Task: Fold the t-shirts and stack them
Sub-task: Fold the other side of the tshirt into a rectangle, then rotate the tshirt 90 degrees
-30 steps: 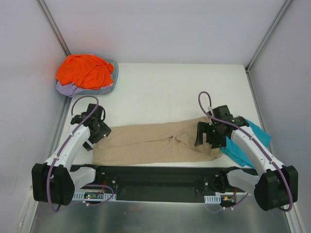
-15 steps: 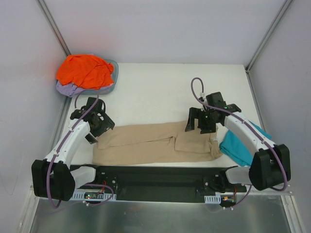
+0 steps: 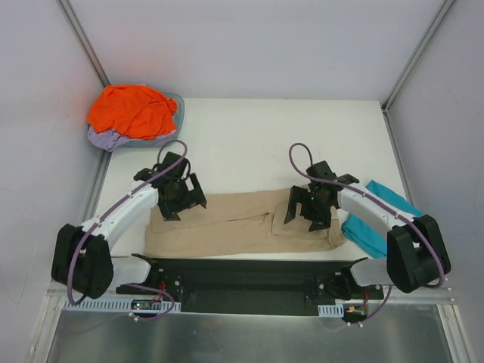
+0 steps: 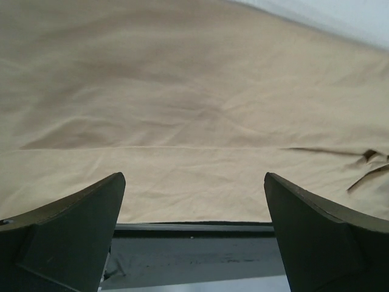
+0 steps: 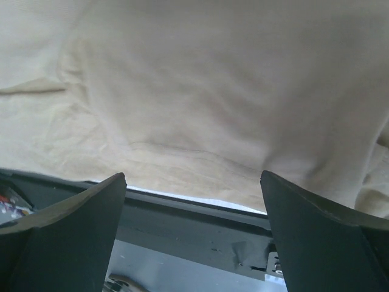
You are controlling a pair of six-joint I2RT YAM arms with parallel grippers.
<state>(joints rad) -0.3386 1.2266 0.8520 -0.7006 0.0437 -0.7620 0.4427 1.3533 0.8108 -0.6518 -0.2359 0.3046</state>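
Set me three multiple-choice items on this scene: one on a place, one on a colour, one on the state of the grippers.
1. Where does the orange t-shirt lie?
A) heaped in the basin at the far left
B) at the near right
C) flat in the middle

2. What colour are the spread-out trousers near the front?
A) teal
B) tan
C) lavender

3. How do the left gripper and right gripper stand?
A) both shut on cloth
B) left shut, right open
C) both open over the cloth

Answers:
1 A, the top view shows it piled in the basin.
2 B, both wrist views show tan cloth.
3 C, each wrist view shows the fingers wide apart with nothing between them.
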